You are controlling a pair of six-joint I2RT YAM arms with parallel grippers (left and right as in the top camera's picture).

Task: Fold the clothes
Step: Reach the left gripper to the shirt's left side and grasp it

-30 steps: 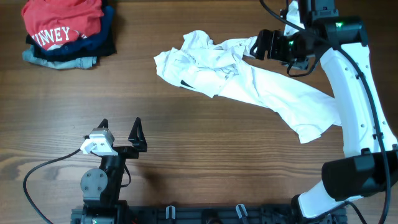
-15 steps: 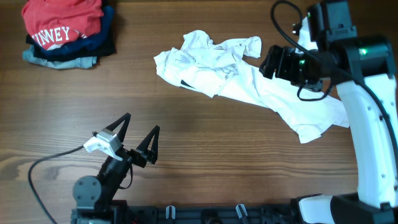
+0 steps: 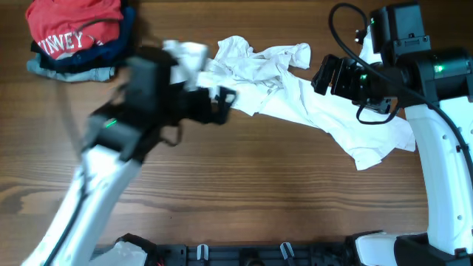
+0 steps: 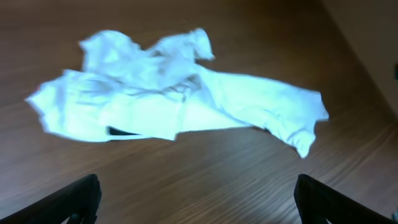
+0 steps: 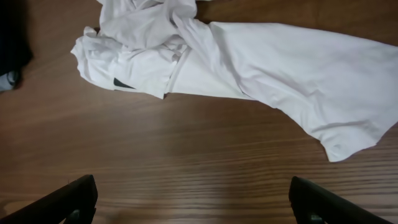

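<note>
White T-shirt (image 3: pixel 325 111) lies unfolded on the wooden table (image 3: pixel 259 192), far side, centre to right. Its left end is bunched and wrinkled. The rest runs flatter toward the near right, ending in a loose corner.

A small black patch shows at the near-left edge of the bunched part (image 5: pixel 122 83) (possibly print, too little exposed to read).

Left gripper (image 3: pixel 219 103) is blurred in the overhead view, at the left edge of the shirt. In the left wrist view its jaws stand wide apart with nothing between them. The shirt (image 4: pixel 180 99) lies beyond the fingers, not touching.

Right gripper (image 3: pixel 325 74) sits above the far right part of the shirt. In the right wrist view its jaws are also spread and empty, with bare wood between them and the shirt (image 5: pixel 261 68) farther out.

Far left corner: a pile of folded dark and light-blue garments (image 3: pixel 74 68) with a red shirt (image 3: pixel 74 18) on top. Its white letters are partly visible, ending "NEY".
</note>
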